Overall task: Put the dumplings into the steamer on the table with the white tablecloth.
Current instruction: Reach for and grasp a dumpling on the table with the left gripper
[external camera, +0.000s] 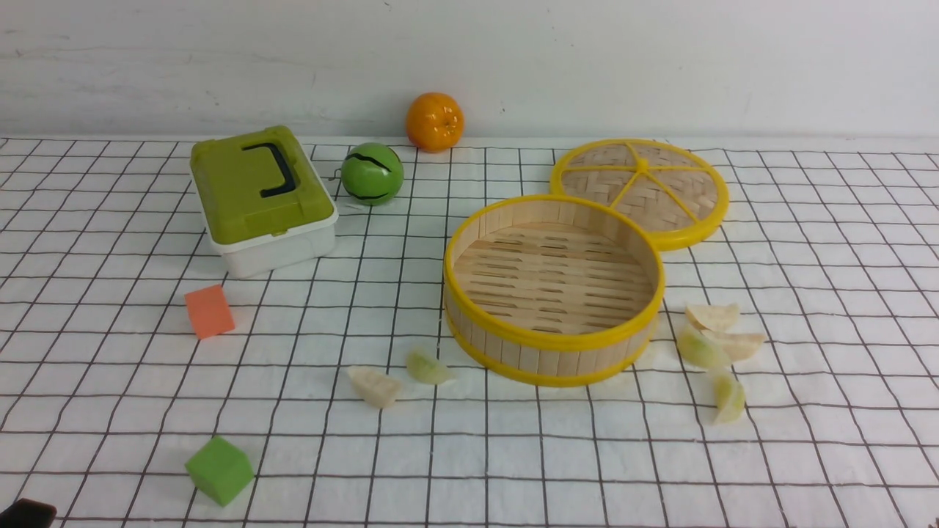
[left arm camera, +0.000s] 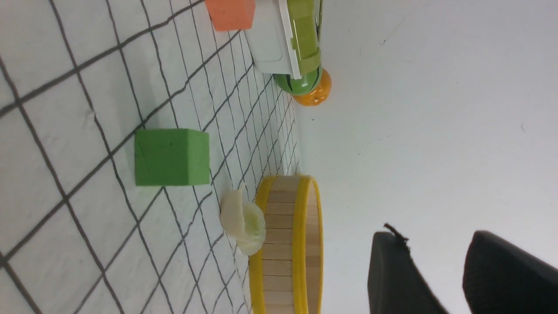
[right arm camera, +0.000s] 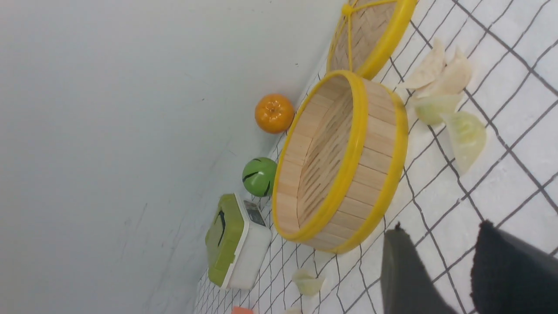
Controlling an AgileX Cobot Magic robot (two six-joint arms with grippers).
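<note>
The steamer (external camera: 550,359) stands empty in the middle of the white tablecloth (external camera: 513,455) that covers the table. Two dumplings lie at its front left, one cream (external camera: 374,386) and one pale green (external camera: 428,367). Several more dumplings (external camera: 715,345) are clustered at its right, with a green one (external camera: 729,398) nearest the front. My left gripper (left arm camera: 436,237) is open and empty, low at the near left; the steamer wall (left arm camera: 283,244) and two dumplings (left arm camera: 244,222) lie ahead of it. My right gripper (right arm camera: 441,227) is open and empty above the cloth, at the near right.
The woven lid (external camera: 640,187) lies behind the steamer at its back right. A green-lidded box (external camera: 260,198), a green ball (external camera: 372,173) and an orange (external camera: 435,121) sit at the back. An orange cube (external camera: 209,311) and a green cube (external camera: 219,469) lie on the left.
</note>
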